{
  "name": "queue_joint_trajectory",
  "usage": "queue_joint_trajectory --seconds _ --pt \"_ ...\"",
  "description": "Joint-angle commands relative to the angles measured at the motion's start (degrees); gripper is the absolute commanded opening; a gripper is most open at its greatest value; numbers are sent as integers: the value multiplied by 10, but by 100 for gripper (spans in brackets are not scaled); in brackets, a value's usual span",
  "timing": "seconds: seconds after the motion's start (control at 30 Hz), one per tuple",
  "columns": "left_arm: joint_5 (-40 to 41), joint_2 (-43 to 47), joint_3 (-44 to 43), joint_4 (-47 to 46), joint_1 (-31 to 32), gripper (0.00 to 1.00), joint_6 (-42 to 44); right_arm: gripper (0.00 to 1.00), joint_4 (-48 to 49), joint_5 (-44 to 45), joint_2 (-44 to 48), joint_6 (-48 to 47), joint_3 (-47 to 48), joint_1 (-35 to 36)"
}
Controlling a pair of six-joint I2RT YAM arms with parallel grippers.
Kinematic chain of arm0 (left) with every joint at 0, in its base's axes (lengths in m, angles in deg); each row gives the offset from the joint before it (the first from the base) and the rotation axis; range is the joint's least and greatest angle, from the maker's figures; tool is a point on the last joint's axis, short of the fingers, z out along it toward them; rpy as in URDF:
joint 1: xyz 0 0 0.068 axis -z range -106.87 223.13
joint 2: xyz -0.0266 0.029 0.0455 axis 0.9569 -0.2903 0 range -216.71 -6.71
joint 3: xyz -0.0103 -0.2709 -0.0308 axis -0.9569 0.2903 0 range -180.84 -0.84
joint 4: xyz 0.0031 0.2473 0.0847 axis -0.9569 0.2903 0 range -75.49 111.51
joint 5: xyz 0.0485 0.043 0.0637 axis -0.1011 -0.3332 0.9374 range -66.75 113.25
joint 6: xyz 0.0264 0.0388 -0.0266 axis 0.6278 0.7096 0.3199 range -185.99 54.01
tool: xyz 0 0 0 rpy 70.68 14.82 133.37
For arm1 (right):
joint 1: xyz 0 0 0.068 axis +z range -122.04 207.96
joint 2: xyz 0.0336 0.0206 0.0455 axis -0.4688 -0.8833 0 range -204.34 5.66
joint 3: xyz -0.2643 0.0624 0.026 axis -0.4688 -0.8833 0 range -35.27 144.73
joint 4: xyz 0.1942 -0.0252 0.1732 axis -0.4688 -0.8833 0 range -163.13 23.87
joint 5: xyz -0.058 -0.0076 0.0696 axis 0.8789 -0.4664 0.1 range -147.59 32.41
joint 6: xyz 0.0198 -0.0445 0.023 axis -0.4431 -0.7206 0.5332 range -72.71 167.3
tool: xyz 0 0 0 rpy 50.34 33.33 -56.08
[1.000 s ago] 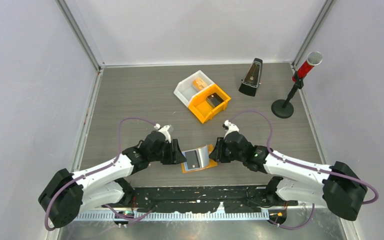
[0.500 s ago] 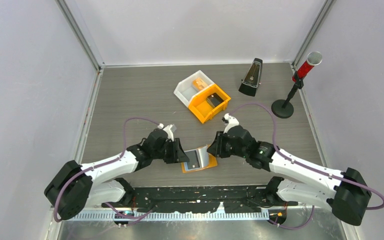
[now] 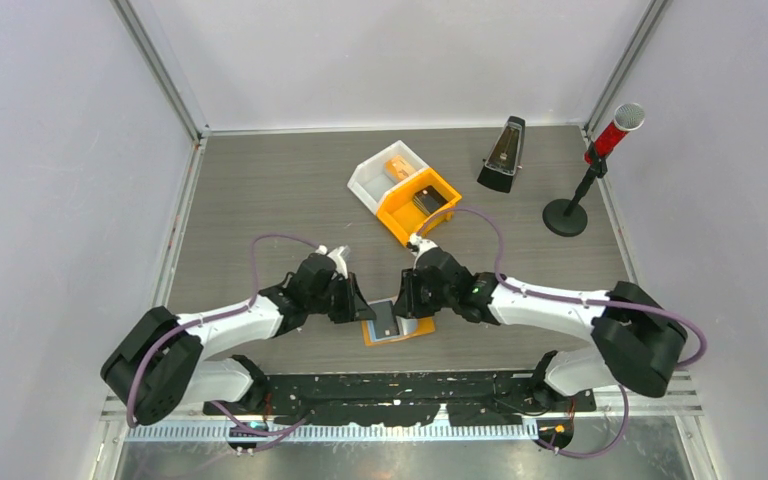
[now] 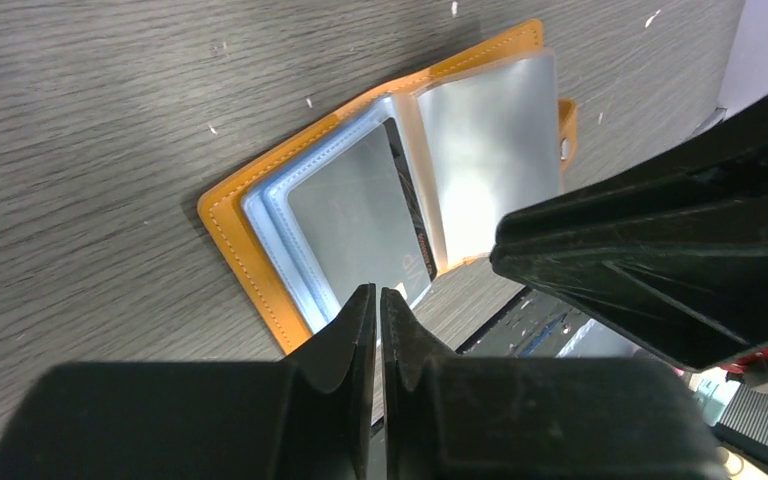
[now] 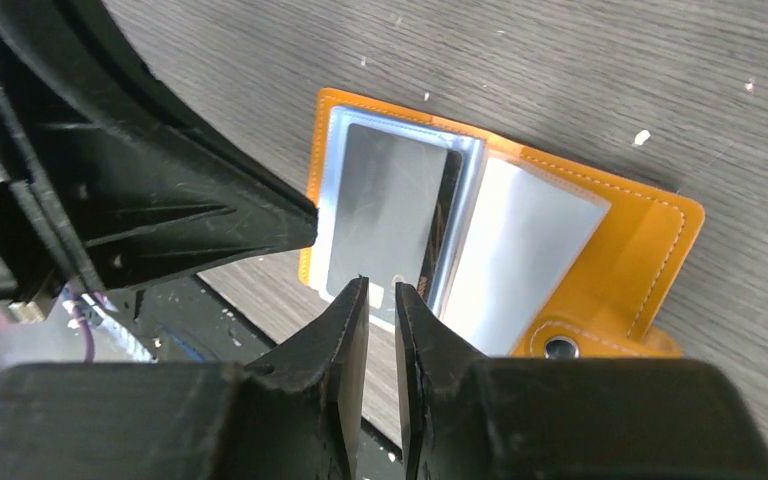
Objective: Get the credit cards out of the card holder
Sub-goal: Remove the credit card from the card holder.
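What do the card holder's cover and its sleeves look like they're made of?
The card holder has an orange cover that looks like leather or an imitation, matte, stitched along its edge. Its sleeves look like thin glossy plastic, glaring in the light.

I can read no text, label, brand or number anywhere. The card [image 4: 355,215] in the holder [image 4: 235,235] in front of me has a faint mark along its dark edge, too small and blurred to make out.
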Motion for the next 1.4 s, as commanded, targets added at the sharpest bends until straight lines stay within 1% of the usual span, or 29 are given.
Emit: queue_joint_trajectory --seconds 0.0,0.13,0.3,0.47,0.67,0.77,0.93,1.07,1.37 --pt "11 -16 2 -23 -3 7 7 23 37 -4 -32 -18 25 3" --pt "28 -26 10 -16 -3 6 12 26 68 -7 -55 -29 19 3" --pt "47 -32 22 -23 -3 6 14 27 79 -9 -80 -39 11 1" --pt "35 -43 28 -42 -3 7 14 27 86 -9 -95 -48 5 -2" --pt "34 -52 32 -43 -3 7 13 28 91 -11 -109 -47 1 -4" --pt "42 -50 31 -32 -2 6 14 28 95 -9 -106 -45 -8 -7" --pt "45 -47 32 -28 -3 6 16 30 98 -3 -78 -42 -28 -12" --pt "45 -49 32 -28 -3 7 16 30 98 1 -61 -43 -39 -16" --pt "42 -55 32 -29 -3 7 16 29 127 -23 -80 -38 -54 -18"
